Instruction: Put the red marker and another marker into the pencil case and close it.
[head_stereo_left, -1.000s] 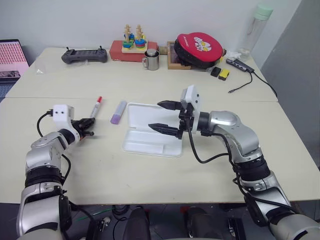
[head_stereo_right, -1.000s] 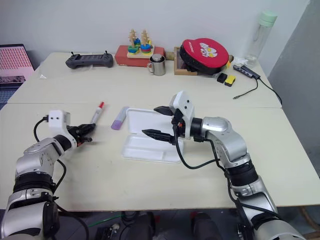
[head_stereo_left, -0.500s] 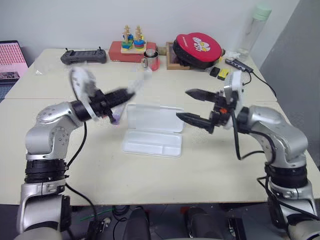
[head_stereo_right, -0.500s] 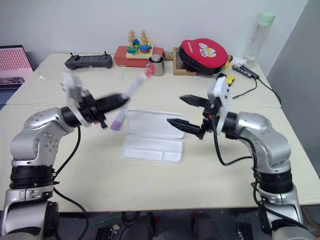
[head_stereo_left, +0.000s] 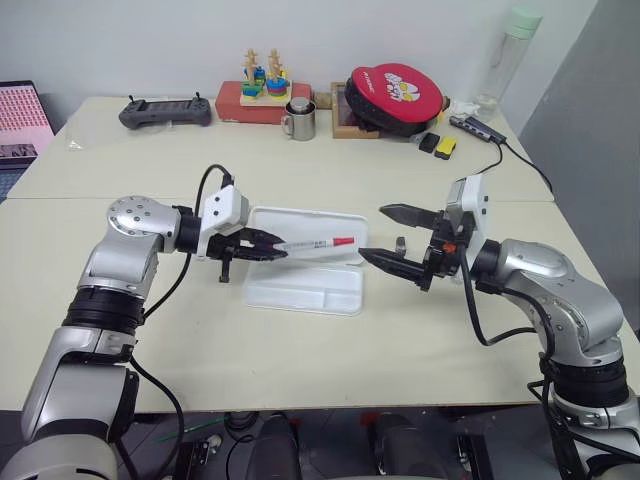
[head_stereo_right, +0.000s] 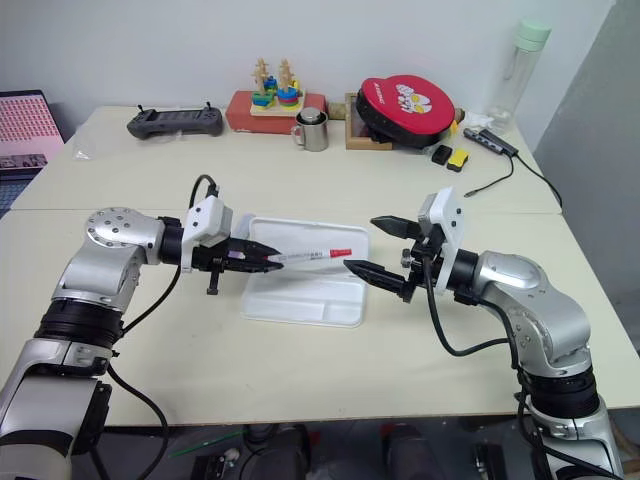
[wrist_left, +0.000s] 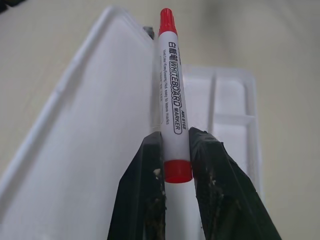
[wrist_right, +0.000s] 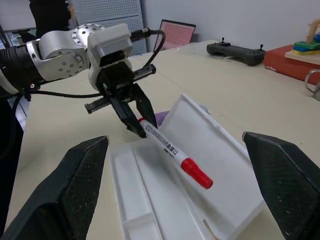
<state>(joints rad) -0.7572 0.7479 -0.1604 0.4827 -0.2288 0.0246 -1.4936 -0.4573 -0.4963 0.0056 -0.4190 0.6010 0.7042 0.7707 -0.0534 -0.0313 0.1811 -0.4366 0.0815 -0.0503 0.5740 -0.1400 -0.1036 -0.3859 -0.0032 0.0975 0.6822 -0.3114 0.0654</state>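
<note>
Marker-bearing left claw (head_stereo_left: 272, 249) now over case (head_stereo_left: 305, 290)

We've got silver metallic arms with black ribbed joint rings, white boxy wrist cameras, loose black cables looping along each forearm, and pointy black two-finger grippers.

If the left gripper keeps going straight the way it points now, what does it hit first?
Probably the right gripper. The left gripper, shut on the red marker, points across the open pencil case, and the marker's red cap leads towards those open fingers. Depth is unclear; it might pass just beside them.
</note>
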